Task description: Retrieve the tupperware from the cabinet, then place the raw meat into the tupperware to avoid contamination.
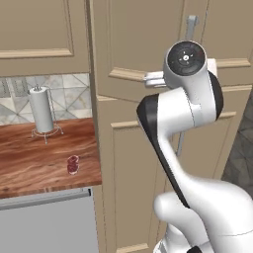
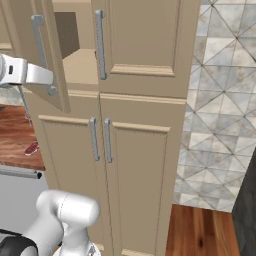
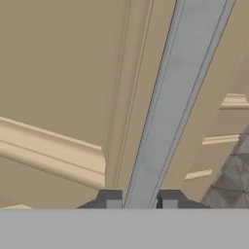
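The gripper (image 3: 141, 204) sits right up against the cabinet (image 3: 58, 87) door, its two dark fingertips (image 3: 113, 200) on either side of the long grey bar handle (image 3: 177, 97), which runs up between them. Beige panel mouldings cross the door at a slant. Grey patterned tiles (image 3: 233, 175) show at the lower right.
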Controlling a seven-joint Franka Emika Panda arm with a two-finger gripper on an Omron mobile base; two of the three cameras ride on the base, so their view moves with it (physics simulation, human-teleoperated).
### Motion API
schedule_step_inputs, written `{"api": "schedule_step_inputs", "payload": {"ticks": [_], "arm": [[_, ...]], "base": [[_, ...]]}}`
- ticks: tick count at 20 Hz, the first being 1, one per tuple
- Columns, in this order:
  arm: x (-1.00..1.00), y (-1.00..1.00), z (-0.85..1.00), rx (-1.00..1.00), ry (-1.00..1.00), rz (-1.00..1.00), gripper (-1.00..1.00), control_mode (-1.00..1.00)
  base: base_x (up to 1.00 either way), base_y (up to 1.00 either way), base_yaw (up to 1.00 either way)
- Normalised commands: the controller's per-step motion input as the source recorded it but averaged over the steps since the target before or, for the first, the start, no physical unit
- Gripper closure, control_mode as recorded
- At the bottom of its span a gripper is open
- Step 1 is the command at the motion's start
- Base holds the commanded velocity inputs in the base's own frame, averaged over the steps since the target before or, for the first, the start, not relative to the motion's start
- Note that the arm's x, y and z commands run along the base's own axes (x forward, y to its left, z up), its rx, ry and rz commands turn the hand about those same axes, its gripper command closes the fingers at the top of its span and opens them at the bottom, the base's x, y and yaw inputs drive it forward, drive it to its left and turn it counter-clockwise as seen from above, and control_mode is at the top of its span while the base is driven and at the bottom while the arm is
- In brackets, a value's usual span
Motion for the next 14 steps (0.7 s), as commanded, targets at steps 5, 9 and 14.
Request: {"api": "schedule_step_inputs", "payload": {"ticks": [5, 9, 14], "arm": [[-0.13, 0.30, -0.10, 0.00, 0.01, -0.10, -1.00, -1.00], [-0.04, 0.04, 0.00, 0.00, 0.00, -0.07, -1.00, -1.00], [-0.05, 0.00, 0.00, 0.00, 0.00, -0.04, -1.00, -1.00]], "base": [[0.00, 0.00, 0.00], [0.00, 0.00, 0.00], [0.00, 0.00, 0.00]]}}
